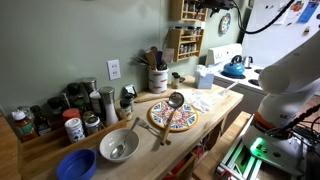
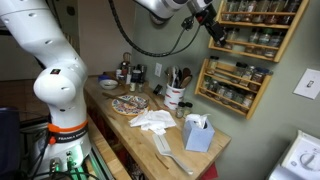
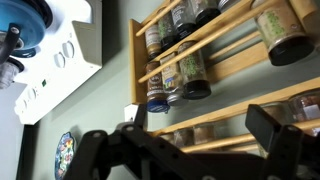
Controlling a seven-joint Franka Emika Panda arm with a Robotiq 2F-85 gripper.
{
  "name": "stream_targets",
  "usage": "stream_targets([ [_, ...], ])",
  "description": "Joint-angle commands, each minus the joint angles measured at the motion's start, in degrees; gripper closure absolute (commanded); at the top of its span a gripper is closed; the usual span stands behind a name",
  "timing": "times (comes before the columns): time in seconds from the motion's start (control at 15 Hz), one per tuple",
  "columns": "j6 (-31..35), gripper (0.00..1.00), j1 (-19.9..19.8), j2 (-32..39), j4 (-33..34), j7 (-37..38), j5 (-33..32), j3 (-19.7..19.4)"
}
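Two fingers point(image 3: 100, 158) of gripper point(image 3: 190, 150) spread wide, empty, touching nothing, near wall spice rack point(image 3: 215, 38) w/ jars point(image 3: 190, 72).

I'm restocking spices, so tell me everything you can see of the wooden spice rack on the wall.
The spice rack is light wood, hung on the grey-green wall in two sections, one set below the other. Each has open shelves with a front rail and is filled with upright, dark-lidded jars. Nothing touches it. The gripper hovers just in front of the upper section, jaws open.
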Motion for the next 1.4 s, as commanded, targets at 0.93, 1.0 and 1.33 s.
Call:
stream_targets([
  [0.93, 5.9, 0.0, -3.5, 2.3, 3.8, 5.5, -10.3, 2.0],
  [1.0, 7.3, 0.0, -4.1, 3.0, 4.3, 6.5, -11.6, 2.2],
  [1.33, 14.5, 0.0, -7.5, 7.5, 7.9, 12.4, -18.0, 4.0],
])
